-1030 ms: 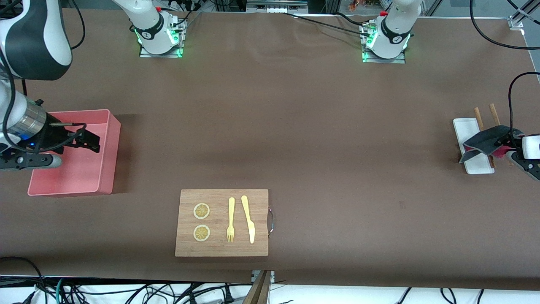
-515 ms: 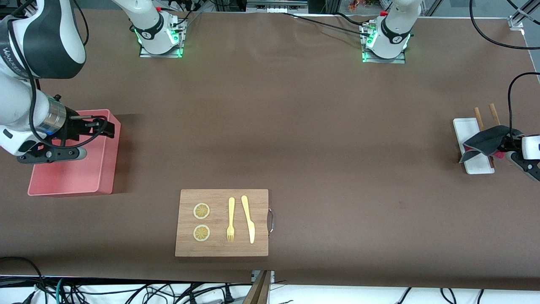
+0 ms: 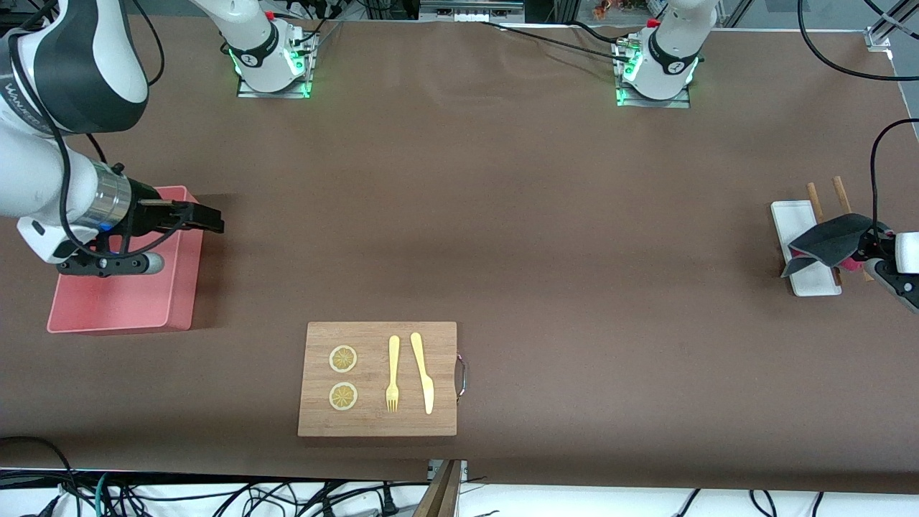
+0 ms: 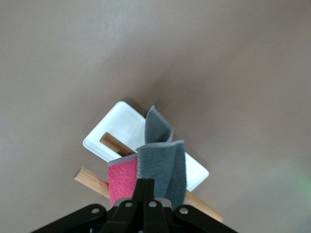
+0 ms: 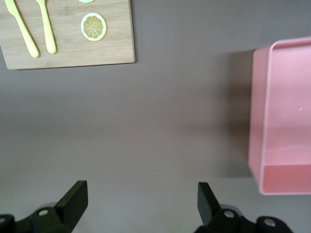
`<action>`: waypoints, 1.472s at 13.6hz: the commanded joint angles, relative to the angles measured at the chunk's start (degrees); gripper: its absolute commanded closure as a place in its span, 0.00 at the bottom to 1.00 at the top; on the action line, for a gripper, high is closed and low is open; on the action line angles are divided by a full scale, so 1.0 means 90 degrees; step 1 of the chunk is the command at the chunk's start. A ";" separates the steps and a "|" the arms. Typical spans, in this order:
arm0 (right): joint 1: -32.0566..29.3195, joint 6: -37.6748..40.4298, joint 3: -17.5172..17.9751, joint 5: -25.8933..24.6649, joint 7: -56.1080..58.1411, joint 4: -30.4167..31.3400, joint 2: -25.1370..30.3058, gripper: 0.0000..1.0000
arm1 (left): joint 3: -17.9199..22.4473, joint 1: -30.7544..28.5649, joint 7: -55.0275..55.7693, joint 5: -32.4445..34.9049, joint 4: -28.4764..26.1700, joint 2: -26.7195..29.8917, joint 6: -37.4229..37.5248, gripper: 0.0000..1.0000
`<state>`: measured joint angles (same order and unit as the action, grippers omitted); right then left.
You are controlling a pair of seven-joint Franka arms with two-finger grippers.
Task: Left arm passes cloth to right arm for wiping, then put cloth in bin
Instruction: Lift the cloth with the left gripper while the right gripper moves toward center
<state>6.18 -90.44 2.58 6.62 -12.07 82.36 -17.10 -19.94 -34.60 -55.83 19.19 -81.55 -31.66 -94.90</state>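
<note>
Front view: right gripper (image 3: 212, 220) is swinging off the bin (image 3: 123, 298) toward table centre, now over the bin's centre-side wall; left gripper (image 3: 870, 248) is barely shifting, holding the cloth (image 3: 826, 244) still hanging on the white-based rack (image 3: 810, 276) at the left arm's end of the table. Handover, wipe and binning all pending. Open table between the arms; cutting board (image 3: 378, 378) sits nearer the camera. Left wrist view: fingers pinched on the cloth (image 4: 155, 165), pink face showing. Right wrist view: fingers spread wide, holding nothing, bin wall (image 5: 257, 116) beside them.

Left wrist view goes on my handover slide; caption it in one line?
Left gripper, fingers shut on the grey-and-pink cloth, which still hangs on the white-based rack.
</note>
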 commanded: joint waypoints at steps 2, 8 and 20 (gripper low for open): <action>0.0650 -0.0320 -0.0003 0.0094 -0.1517 -0.0040 -0.0170 0.00 | 0.0076 0.0310 0.0069 -0.0111 0.0370 -0.0018 0.0476 1.00; 0.1266 -0.1073 -0.0003 0.0338 -0.3315 -0.0040 -0.0444 0.00 | 0.0282 -0.0120 -0.0125 -0.0072 0.0321 -0.0467 0.0476 0.31; 0.1696 -0.1435 -0.0003 0.0339 -0.4255 -0.0060 -0.0659 0.00 | 0.0291 -0.0325 -0.0437 -0.0062 0.0330 -0.0770 0.0427 0.97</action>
<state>20.94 -103.10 2.86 8.76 -49.55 82.36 -22.65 -17.24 -37.31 -57.24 19.19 -79.43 -38.17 -91.18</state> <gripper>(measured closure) 0.000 0.714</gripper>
